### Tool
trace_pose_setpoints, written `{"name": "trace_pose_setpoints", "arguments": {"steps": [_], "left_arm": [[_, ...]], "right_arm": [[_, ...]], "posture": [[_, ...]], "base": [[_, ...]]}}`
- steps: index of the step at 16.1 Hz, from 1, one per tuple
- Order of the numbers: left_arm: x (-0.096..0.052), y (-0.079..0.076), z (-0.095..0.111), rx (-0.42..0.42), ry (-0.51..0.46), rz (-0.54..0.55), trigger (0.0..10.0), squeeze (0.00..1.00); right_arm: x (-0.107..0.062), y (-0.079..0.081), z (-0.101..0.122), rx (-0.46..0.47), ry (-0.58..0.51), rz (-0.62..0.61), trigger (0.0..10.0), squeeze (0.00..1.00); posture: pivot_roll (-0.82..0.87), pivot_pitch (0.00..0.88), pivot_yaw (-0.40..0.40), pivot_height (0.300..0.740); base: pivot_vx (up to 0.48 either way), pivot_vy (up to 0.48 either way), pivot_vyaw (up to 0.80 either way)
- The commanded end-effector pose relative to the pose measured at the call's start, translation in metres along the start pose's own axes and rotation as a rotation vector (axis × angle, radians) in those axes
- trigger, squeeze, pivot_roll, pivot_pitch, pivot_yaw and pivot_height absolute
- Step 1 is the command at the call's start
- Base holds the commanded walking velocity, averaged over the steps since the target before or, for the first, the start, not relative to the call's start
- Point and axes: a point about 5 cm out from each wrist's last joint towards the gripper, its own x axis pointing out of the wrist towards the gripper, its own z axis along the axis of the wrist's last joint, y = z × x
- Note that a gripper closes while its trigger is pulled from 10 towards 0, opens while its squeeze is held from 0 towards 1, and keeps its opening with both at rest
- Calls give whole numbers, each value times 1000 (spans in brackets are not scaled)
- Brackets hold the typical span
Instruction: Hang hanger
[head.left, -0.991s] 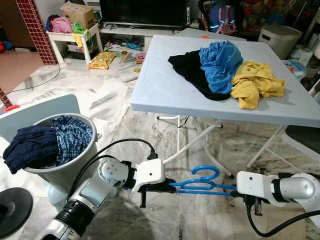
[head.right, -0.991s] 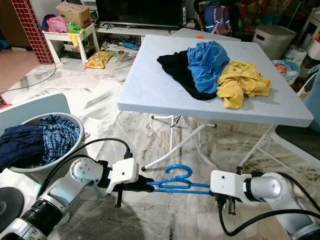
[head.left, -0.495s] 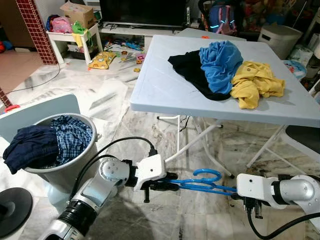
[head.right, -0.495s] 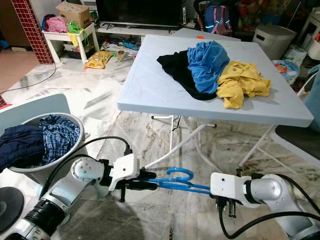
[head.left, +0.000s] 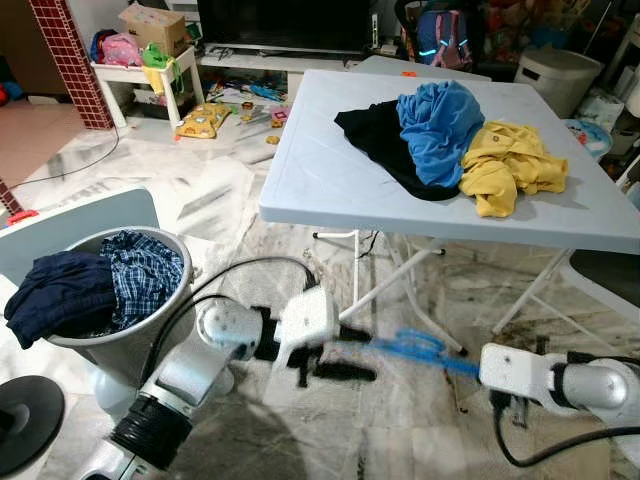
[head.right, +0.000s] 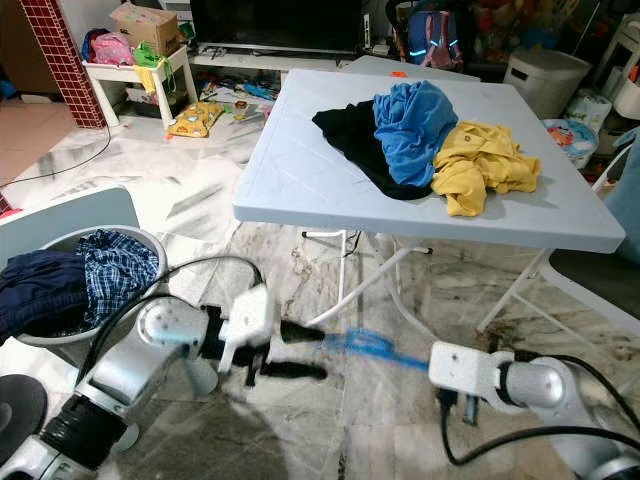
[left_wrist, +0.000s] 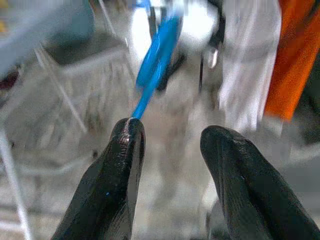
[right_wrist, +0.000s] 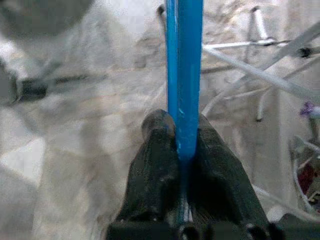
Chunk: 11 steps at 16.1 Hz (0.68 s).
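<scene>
The left tool (left_wrist: 170, 150) let go and gaped. The blue hanger (head.left: 415, 347), lower centre, stayed clamped in the right tool (right_wrist: 181, 150), pointing leftward.

On the folding table (head.left: 330, 180) lay three garments: one black (head.left: 375, 135), one blue (head.left: 440, 115), one yellow (head.left: 510, 165). Left of the table stood one grey basket (head.left: 120, 340) holding two more, one navy (head.left: 55, 295) and one plaid (head.left: 145, 275). Below the table's front edge were one blue hanger (head.left: 420, 348) and two grippers, the left (head.left: 345, 352) and the right (right_wrist: 181, 150).
</scene>
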Motion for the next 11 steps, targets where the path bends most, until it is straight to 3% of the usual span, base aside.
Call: {"name": "trace_pose_setpoints", "arguments": {"steps": [1,5,7,10,11], "left_arm": [[-4,0,3,-49,-32,35,10000,1000],[-15,28,3,-193,-169,483,10000,1000],[-23,31,-9,-267,-206,679,10000,1000],[-25,26,-19,-267,-167,747,10000,1000],[-24,27,-21,-266,-153,779,10000,1000]], "right_arm": [[-3,-2,-9,27,32,-51,0,0],[-10,37,-30,306,57,-220,157,0],[-12,58,-27,470,37,-288,0,0],[-11,78,-19,777,31,-436,0,0],[-10,84,-18,896,34,-489,4039,0]], "posture": [[40,0,-50,740],[42,0,-67,740],[30,0,-58,740],[11,0,-37,740],[8,0,-35,740]], "base": [[0,0,0],[0,0,0],[0,0,0],[0,0,0],[0,0,0]]}}
